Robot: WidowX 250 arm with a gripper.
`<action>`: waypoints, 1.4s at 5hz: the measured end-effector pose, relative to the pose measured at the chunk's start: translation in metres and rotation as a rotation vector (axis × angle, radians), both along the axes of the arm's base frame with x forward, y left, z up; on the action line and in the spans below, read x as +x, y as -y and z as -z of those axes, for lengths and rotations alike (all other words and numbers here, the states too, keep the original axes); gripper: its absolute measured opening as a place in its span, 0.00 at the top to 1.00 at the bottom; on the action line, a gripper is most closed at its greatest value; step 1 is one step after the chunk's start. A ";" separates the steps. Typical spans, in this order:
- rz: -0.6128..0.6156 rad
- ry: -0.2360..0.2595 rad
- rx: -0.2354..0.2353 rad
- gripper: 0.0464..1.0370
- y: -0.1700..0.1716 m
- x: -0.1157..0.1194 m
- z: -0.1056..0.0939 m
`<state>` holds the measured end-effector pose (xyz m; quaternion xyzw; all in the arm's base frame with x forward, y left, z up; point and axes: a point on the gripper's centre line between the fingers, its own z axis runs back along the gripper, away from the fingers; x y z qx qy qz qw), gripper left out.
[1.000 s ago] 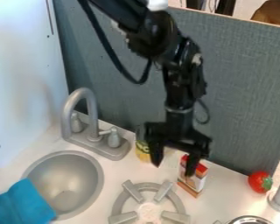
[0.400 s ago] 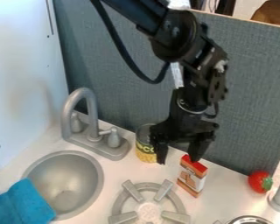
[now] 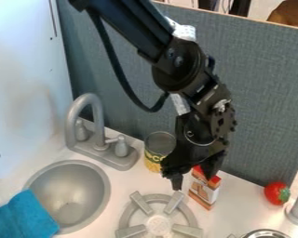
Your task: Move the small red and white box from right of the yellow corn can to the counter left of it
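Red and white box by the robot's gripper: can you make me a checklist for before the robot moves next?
1. Gripper open: ok, its fingers are apart.
2. Box standing up: ok, upright on the counter.
3. Box top easy to see: not ok, the gripper partly covers it.
4. Gripper not touching the box: cannot tell.
5. Can standing up: ok, just behind the gripper.
6. Tomato away from the gripper: ok, far over to the right.

a blue cloth (image 3: pixel 26 217) overlaps the gray sink (image 3: pixel 77 190); a faucet (image 3: pixel 98 122) stands behind.
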<state>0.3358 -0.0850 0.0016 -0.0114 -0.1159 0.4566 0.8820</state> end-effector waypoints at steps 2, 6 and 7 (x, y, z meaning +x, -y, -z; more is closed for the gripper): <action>-0.045 0.108 0.022 0.04 0.005 0.006 0.001; -0.071 0.076 0.030 0.04 0.017 0.042 0.025; -0.076 0.055 0.039 0.04 0.019 0.048 0.033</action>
